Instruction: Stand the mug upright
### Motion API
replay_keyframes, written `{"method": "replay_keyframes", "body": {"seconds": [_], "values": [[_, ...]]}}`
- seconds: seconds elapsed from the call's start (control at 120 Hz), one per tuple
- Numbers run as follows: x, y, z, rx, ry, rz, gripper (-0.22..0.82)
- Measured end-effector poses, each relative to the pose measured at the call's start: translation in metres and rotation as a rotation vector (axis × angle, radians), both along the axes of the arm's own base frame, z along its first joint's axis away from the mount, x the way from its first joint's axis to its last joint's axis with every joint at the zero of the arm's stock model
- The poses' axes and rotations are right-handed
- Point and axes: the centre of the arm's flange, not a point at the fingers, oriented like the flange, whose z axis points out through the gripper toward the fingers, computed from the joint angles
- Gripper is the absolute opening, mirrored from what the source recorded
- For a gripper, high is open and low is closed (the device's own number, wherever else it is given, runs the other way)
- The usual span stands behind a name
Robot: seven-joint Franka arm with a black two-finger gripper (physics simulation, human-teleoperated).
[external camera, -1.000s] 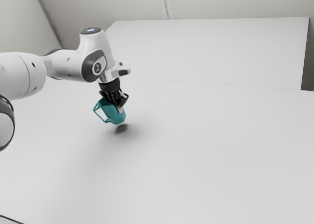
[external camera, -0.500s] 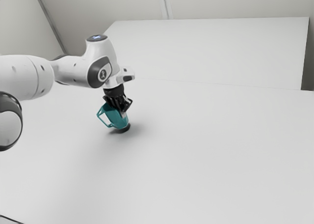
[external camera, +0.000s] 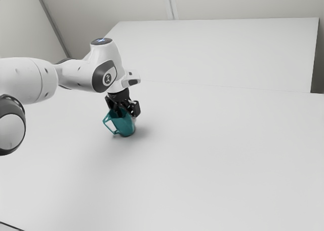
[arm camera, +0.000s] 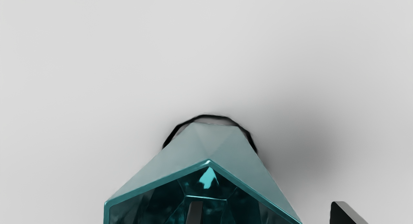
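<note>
While its handle (external camera: 108, 127) is pointed toward the exterior view's left, the faceted teal mug (external camera: 124, 124) is seen mouth up at the white table (external camera: 202, 165), its long axis near vertical. The jaws of the black gripper (external camera: 128, 113) are spread wide, one finger (arm camera: 195, 213) inside the mouth, the other outside, clear of the wall.
</note>
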Motion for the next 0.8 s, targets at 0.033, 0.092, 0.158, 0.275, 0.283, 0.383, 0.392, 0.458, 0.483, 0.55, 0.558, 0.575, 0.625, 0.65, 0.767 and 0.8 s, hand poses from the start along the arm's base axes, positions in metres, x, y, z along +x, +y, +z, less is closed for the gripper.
{"method": "replay_keyframes", "body": {"seconds": [0.033, 0.092, 0.158, 0.275, 0.283, 0.383, 0.392, 0.458, 0.483, 0.55, 0.558, 0.575, 0.625, 0.65, 0.767, 0.8], "values": [[0.000, 0.000, 0.000, 0.000, 0.000, 0.000, 0.43], [0.001, 0.000, 0.006, 0.000, -0.008, 0.000, 0.47], [0.000, -0.002, 0.020, -0.001, -0.028, -0.004, 0.51], [-0.005, -0.010, 0.057, -0.003, -0.067, -0.015, 0.55], [-0.006, -0.011, 0.059, -0.004, -0.069, -0.016, 0.55], [-0.016, -0.019, 0.093, -0.007, -0.087, -0.025, 0.57], [-0.017, -0.019, 0.097, -0.008, -0.088, -0.026, 0.57], [-0.028, -0.028, 0.122, -0.018, -0.087, -0.030, 0.58], [-0.031, -0.032, 0.130, -0.027, -0.083, -0.027, 0.58], [-0.034, -0.039, 0.149, -0.049, -0.070, -0.019, 0.59], [-0.034, -0.039, 0.151, -0.051, -0.068, -0.019, 0.59], [-0.034, -0.041, 0.156, -0.055, -0.066, -0.017, 0.59], [-0.034, -0.043, 0.167, -0.066, -0.058, -0.012, 0.59], [-0.034, -0.043, 0.171, -0.072, -0.054, -0.009, 0.60], [-0.035, -0.045, 0.189, -0.089, -0.030, 0.005, 0.60], [-0.036, -0.046, 0.192, -0.092, -0.022, 0.007, 0.60]]}}
